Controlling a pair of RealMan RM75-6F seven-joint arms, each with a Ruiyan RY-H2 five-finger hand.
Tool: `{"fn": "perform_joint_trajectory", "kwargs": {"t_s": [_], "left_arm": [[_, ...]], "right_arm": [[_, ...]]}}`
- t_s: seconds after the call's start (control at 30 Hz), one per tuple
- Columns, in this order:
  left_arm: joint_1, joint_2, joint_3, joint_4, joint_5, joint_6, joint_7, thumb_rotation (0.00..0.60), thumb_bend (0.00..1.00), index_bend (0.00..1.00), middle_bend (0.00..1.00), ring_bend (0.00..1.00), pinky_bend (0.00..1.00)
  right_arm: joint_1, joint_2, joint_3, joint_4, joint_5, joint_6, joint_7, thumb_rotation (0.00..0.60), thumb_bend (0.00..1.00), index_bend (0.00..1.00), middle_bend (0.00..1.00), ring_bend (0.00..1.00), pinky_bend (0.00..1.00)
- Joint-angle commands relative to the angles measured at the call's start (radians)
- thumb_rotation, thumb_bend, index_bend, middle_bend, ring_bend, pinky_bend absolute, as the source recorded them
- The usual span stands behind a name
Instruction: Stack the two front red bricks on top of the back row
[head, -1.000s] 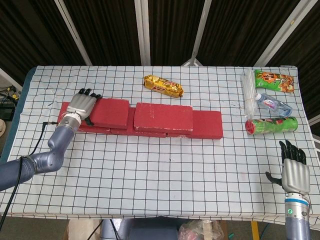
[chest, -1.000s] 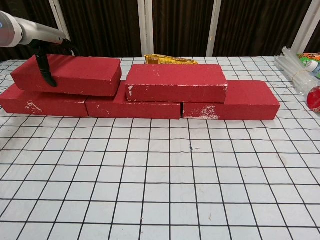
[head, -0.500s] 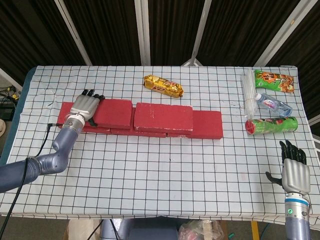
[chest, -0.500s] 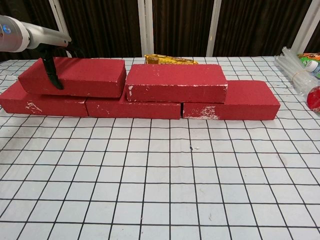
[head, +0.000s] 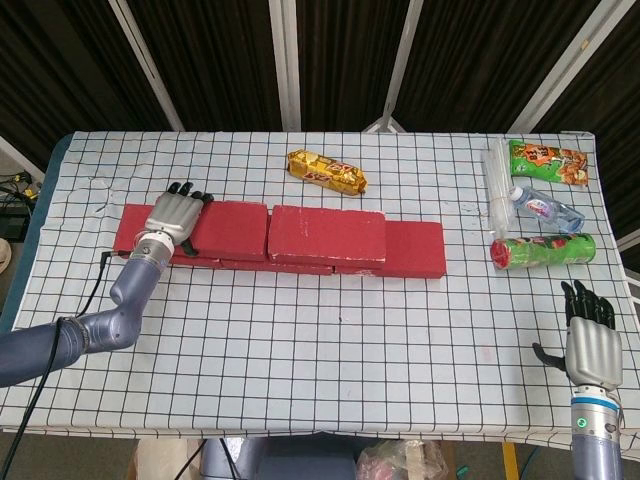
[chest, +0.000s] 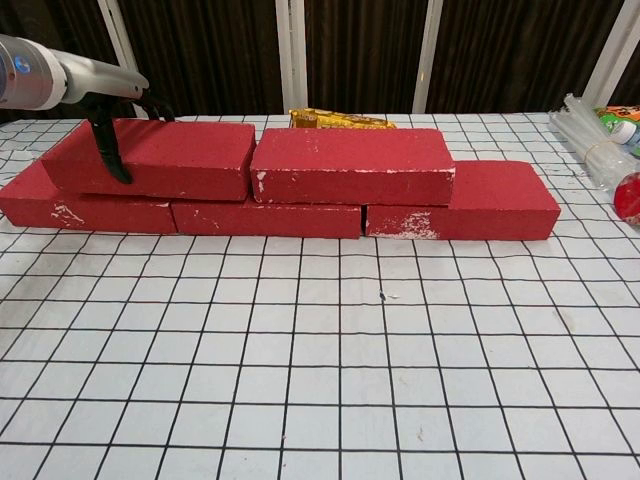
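I've got my left hand (head: 176, 216) draped over the left end of the upper left brick (head: 228, 230), fingers across its top and the thumb (chest: 108, 155) hooked down its front face, so that brick is gripped. It is held just above the back row (chest: 265, 216), toward the table's (head: 320, 380) left edge, and its right end looks just about touching the second upper brick (head: 327, 235), which rests across the seam between the lower ones.

By my reckoning these handle as stiff blocks with no give; whether they are heavy I can't tell. The chipped paint suggests a rough skin that shouldn't slide. Holding at one end risks the far end tipping, so I'd rather take it across the short width, nearer the middle.

My right hand (head: 589, 340) rests near the front right corner, holding nothing, fingers extended, well apart from the bricks.
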Motion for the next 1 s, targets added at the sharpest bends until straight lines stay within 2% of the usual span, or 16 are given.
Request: {"fn": "perform_joint_trajectory", "kwargs": {"t_s": [0.03, 0.5, 1.0], "left_arm": [[0.0, -0.002, 0.001, 0.001, -0.001, 0.0, 0.003, 0.6, 0.0, 0.22, 0.16, 0.0, 0.0], [-0.003, -0.013, -0.001, 0.008, -0.014, 0.003, 0.02, 0.6, 0.0, 0.19, 0.11, 0.0, 0.0], [-0.005, -0.031, -0.01, 0.01, -0.052, 0.016, 0.037, 0.6, 0.0, 0.19, 0.11, 0.0, 0.0]], "right_arm": [[0.0, 0.0, 0.001, 0.0, 0.001, 0.001, 0.0, 0.6, 0.22, 0.0, 0.0, 0.0, 0.0], [-0.002, -0.003, 0.007, 0.001, 0.009, 0.007, 0.0, 0.6, 0.22, 0.0, 0.0, 0.0, 0.0], [-0.001, -0.007, 0.009, 0.003, 0.014, 0.007, -0.004, 0.6, 0.22, 0.0, 0.0, 0.0, 0.0]]}}
